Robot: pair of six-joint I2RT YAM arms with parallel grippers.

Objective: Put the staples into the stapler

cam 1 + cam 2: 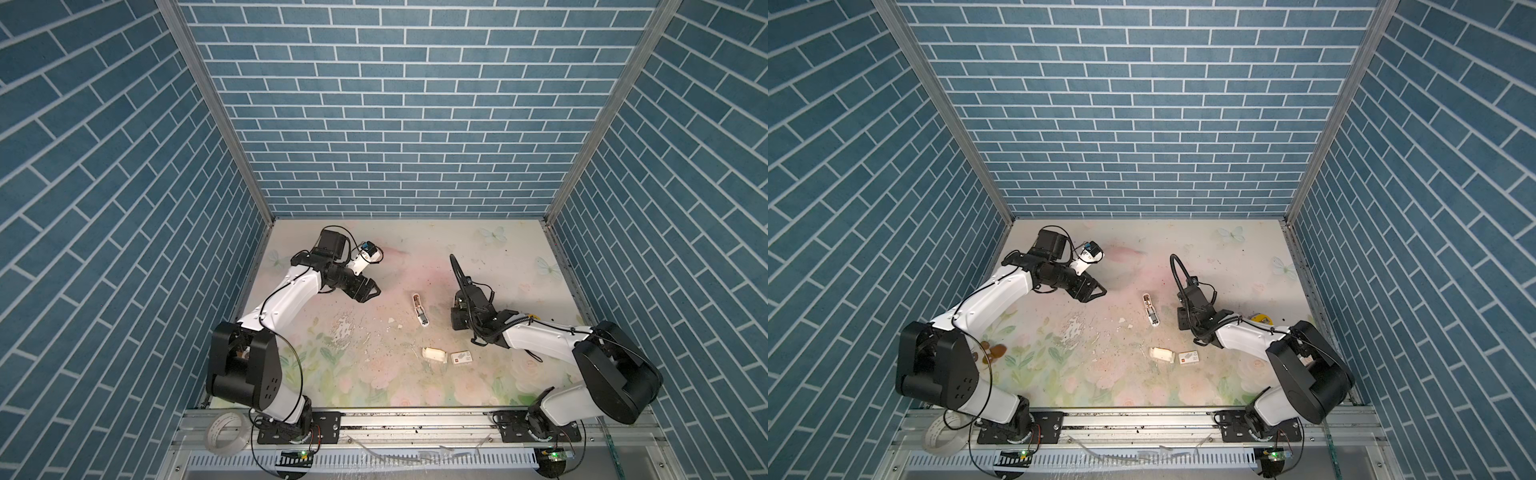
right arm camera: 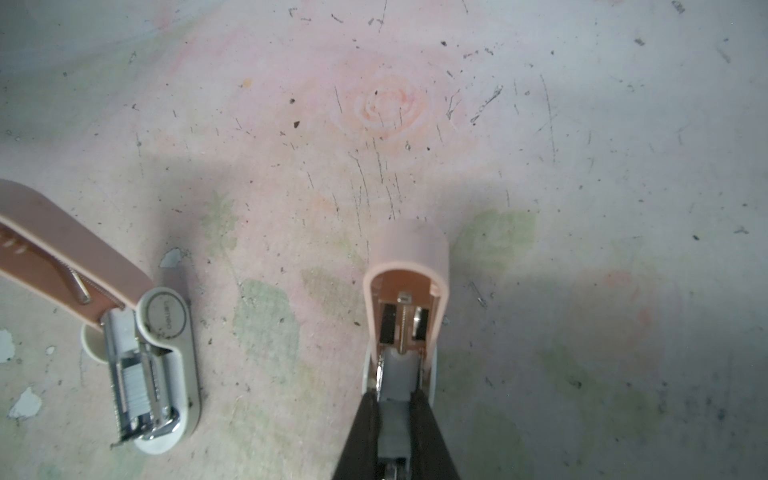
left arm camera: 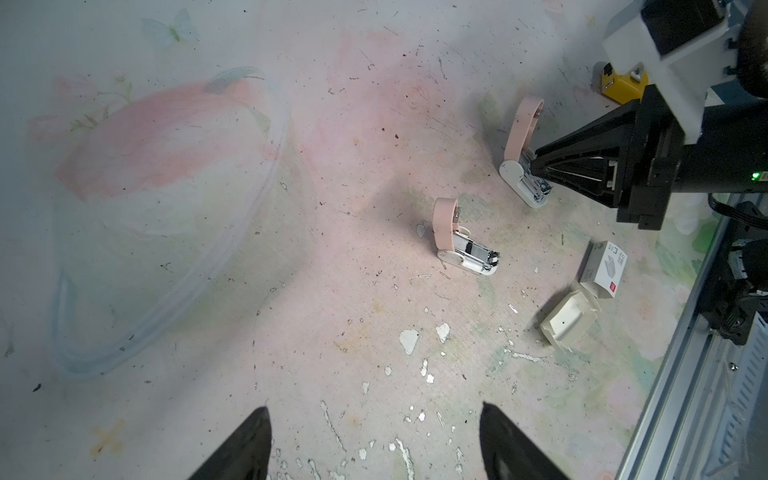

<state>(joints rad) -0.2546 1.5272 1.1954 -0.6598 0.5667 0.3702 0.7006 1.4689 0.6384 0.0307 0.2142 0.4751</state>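
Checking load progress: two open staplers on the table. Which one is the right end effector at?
The stapler nearer the yellow block: the right end effector has its tips at its open magazine. The mid-table stapler stands free, staples showing in its channel.

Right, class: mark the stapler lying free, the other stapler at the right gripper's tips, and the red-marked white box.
free stapler (image 3: 473, 252): left wrist view, on its metal magazine.
other stapler (image 2: 415, 247): right wrist view, on its raised pink lid.
white box (image 3: 604, 268): left wrist view, on its printed top face.

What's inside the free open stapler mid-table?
What looks like a silver staple strip lies in the metal channel of the stapler. How far it runs back under the raised pink lid is hidden.
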